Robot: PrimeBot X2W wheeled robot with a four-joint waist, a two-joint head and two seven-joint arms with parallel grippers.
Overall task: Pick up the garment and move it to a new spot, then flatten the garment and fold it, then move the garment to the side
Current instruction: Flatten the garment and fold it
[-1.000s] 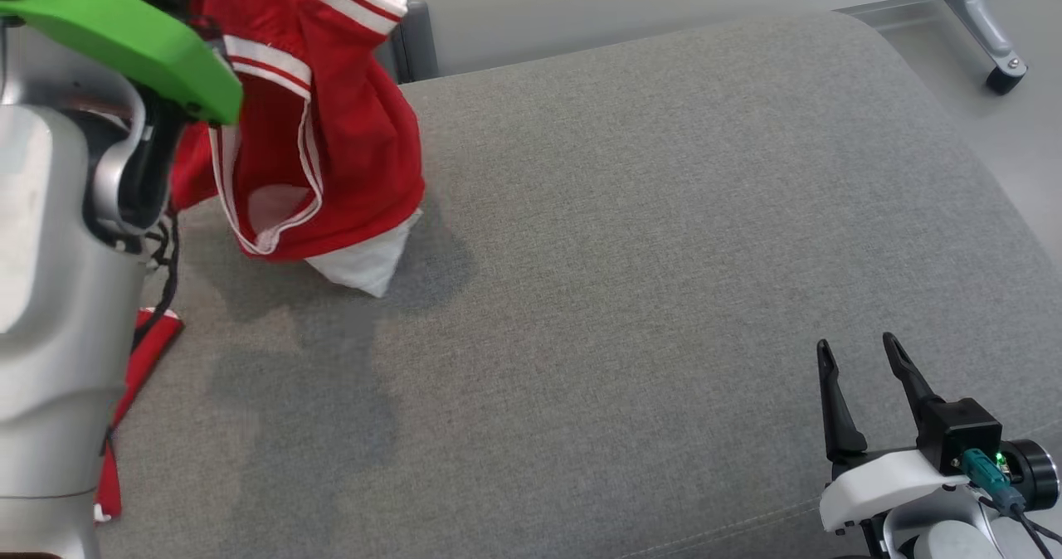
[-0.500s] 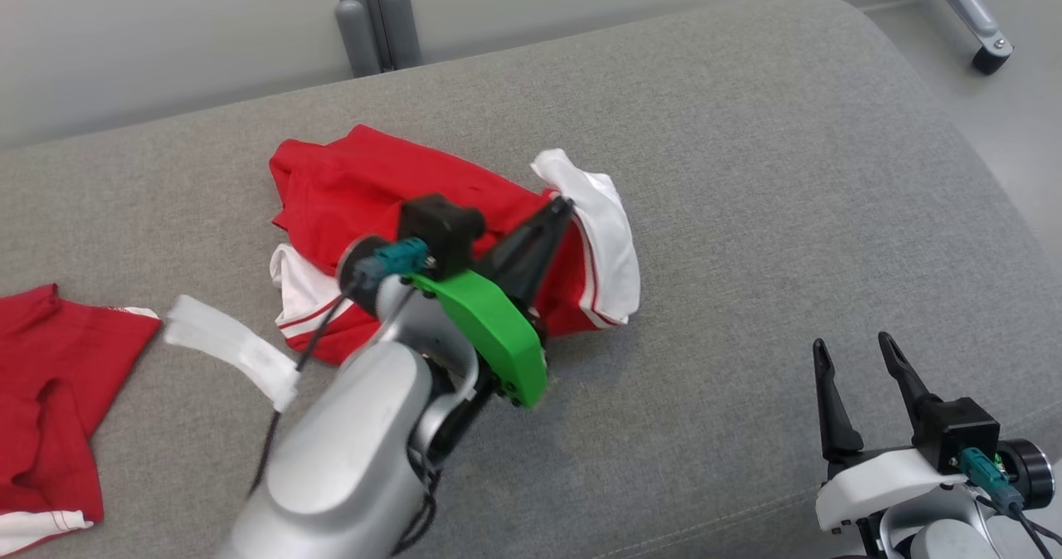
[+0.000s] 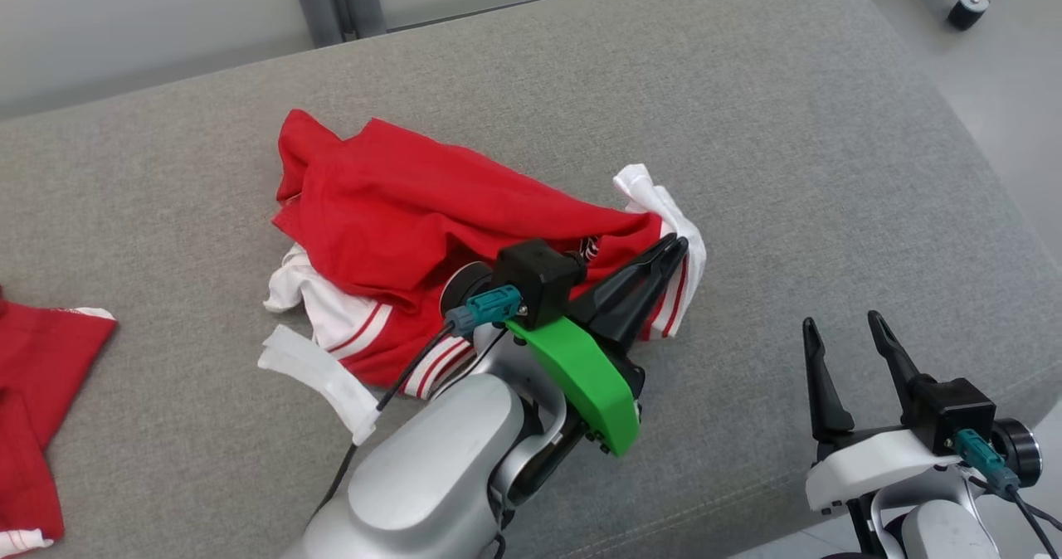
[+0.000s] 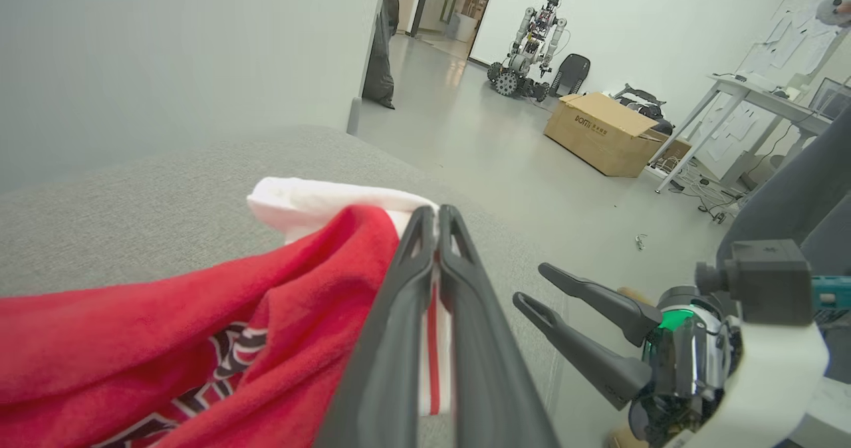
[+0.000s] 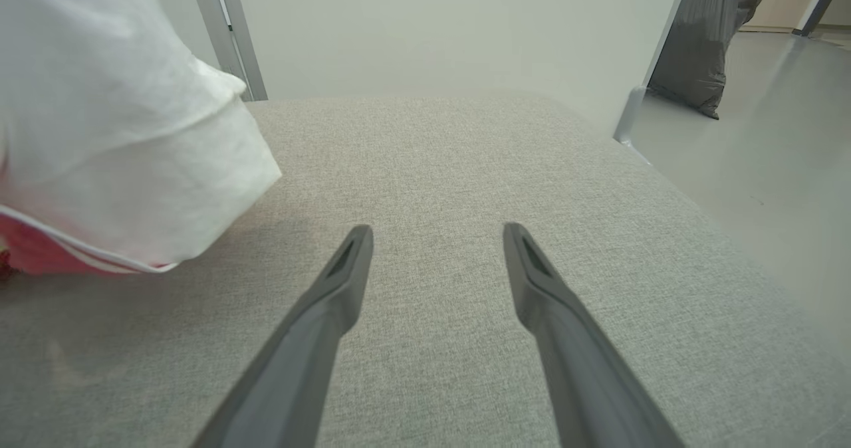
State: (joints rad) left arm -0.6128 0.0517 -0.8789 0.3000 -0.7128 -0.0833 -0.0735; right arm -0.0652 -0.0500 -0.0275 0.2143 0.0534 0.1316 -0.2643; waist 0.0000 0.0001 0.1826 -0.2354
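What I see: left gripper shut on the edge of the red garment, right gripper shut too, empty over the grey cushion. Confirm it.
Not quite. The right gripper is open, not shut: the right wrist view shows its jaws standing wide apart, empty, over the grey cushion. The rest stands: the left gripper is shut on the edge of the red garment.

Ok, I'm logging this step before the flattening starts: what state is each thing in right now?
garment: crumpled in a heap on the cushion, its striped white edge pinched.
left hand: shut on the garment's edge.
right hand: open, empty, apart from the garment.
second red garment: lying loose at the cushion's left, untouched.
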